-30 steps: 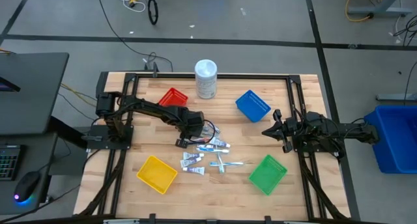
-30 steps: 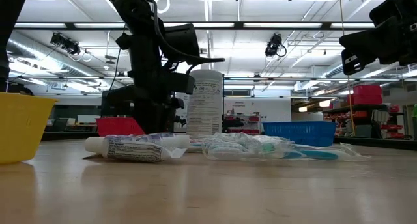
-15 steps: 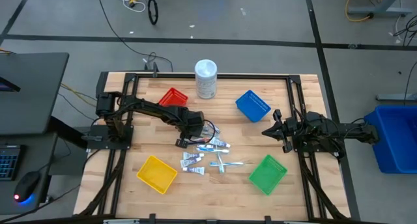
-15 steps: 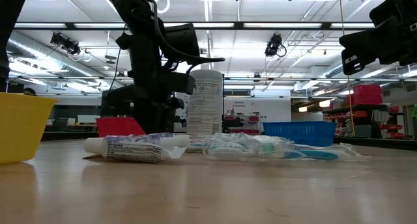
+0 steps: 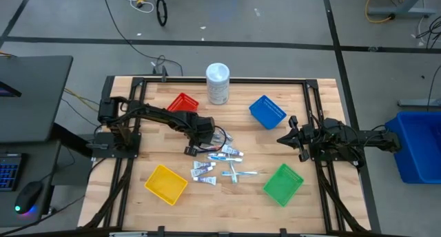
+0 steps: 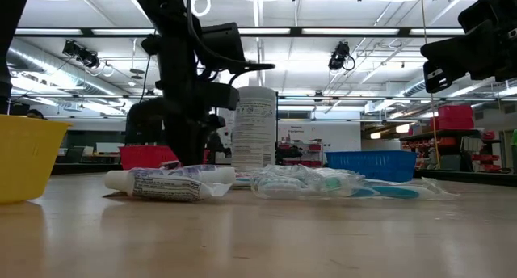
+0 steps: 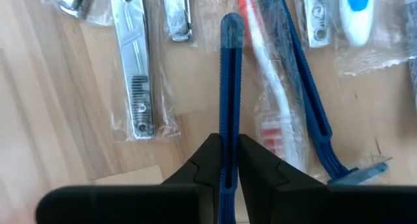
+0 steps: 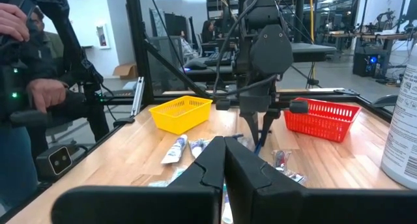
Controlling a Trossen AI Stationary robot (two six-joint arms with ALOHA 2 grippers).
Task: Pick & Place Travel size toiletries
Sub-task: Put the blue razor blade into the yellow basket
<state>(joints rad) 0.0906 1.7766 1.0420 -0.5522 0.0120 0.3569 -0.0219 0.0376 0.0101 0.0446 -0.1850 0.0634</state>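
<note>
L gripper [image 7: 229, 146] is clamped on a slim blue handle [image 7: 229, 74], just in front of the red basket [image 5: 182, 102]. I'd lift straight up, slow, w/o twisting, so it clears the wrapped toothbrush [image 7: 264, 74] and blue razor [image 7: 313, 113] right beside it. L wrist cam shows that pinch plainly. The high view only shows the arm over the toiletries pile, but adds the R gripper [image 5: 282, 138], shut on nothing, waiting well beyond the pile from the red basket.
</note>
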